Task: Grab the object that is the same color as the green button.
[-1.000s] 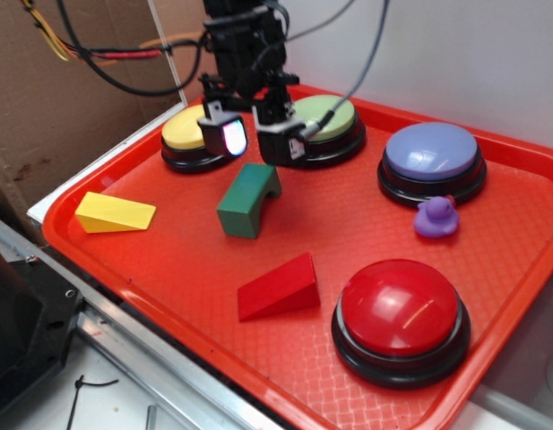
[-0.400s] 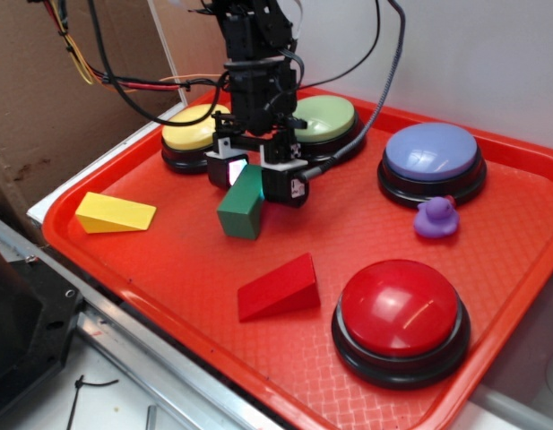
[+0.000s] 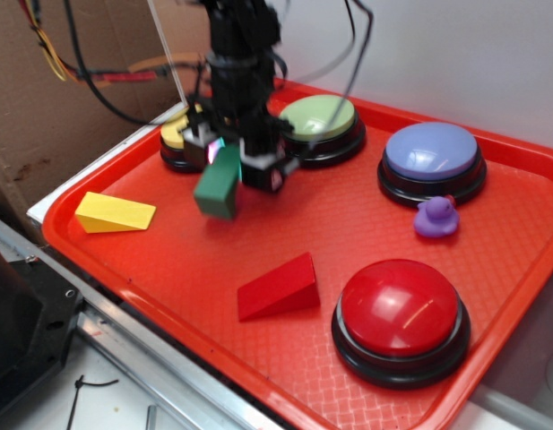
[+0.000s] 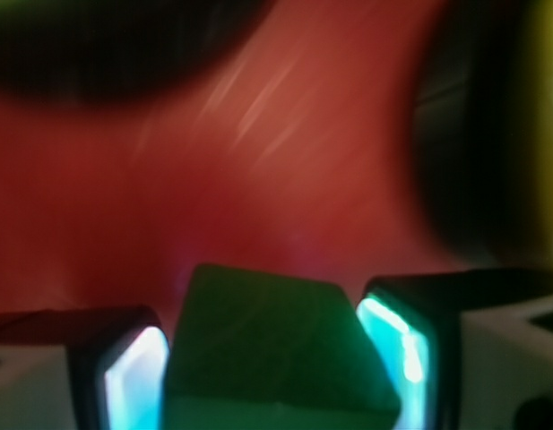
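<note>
The dark green block [image 3: 218, 186] hangs lifted and tilted above the red tray [image 3: 168, 260], held between the fingers of my gripper [image 3: 233, 159], which is shut on it. In the wrist view the green block [image 4: 276, 349] fills the space between the two lit pads [image 4: 133, 381], blurred by motion. The green button [image 3: 318, 118] with its pale green dome sits at the tray's back, just right of the gripper. The arm hides most of the yellow button [image 3: 176, 134] behind it.
A yellow wedge [image 3: 115, 213] lies at the tray's left, a red wedge [image 3: 278, 287] in front. A purple button [image 3: 432, 152], a small purple duck [image 3: 436, 217] and a big red button [image 3: 401, 312] stand on the right. Cables hang behind the arm.
The gripper dropped over the green block, shut on it, and has now raised it off the tray and carried it slightly left.
</note>
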`<state>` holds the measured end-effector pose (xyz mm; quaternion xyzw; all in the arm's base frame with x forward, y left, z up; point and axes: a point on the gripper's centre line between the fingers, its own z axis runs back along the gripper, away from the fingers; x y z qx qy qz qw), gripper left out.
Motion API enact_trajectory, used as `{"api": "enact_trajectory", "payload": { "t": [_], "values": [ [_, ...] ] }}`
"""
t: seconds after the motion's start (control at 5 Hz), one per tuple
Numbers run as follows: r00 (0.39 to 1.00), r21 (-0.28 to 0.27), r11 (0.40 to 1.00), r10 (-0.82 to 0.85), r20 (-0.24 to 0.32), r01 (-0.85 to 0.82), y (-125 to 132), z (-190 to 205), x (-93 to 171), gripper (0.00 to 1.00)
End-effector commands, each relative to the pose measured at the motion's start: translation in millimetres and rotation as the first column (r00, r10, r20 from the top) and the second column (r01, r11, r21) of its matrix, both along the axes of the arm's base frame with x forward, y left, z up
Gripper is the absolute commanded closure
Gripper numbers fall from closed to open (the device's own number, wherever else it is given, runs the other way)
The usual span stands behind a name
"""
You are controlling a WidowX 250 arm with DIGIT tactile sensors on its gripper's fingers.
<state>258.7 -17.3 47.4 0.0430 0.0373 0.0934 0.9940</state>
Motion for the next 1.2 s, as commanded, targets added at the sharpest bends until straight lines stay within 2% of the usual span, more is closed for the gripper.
{"api": "enact_trajectory", "payload": {
  "t": [0.0,0.2,0.4,0.8,1.0],
  "values": [
    [0.914,-0.141,0.978,0.197,0.356,-0.156,28.1,108.7,-10.3,1.00],
    [0.870,-0.255,0.933,0.337,0.360,-0.256,25.8,155.9,-14.0,1.00],
    [0.863,-0.199,0.929,0.366,0.349,-0.313,25.6,206.9,-14.4,1.00],
    [0.882,-0.163,0.950,0.309,0.355,-0.267,18.3,306.3,-11.0,1.00],
    [0.893,-0.144,0.958,0.285,0.349,-0.250,12.3,307.6,-12.4,1.00]
  ]
}}
